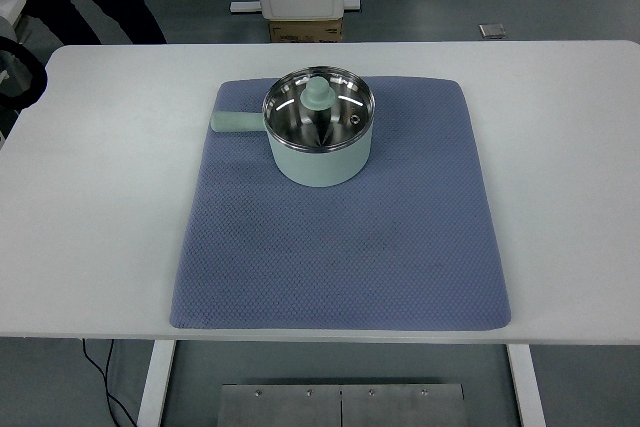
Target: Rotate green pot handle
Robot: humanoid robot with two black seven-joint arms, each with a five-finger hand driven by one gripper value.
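The pale green lidded metal pot point(319, 134) sat on the blue quilted mat point(340, 247), stubby handle point(233, 121) pointing left. No hand showed, so finger state couldn't be told; you'd best push that handle sideways, gently.

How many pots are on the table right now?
1. A green pot sits at the back of the blue mat, lid on, its handle pointing left. Nothing looks hidden.
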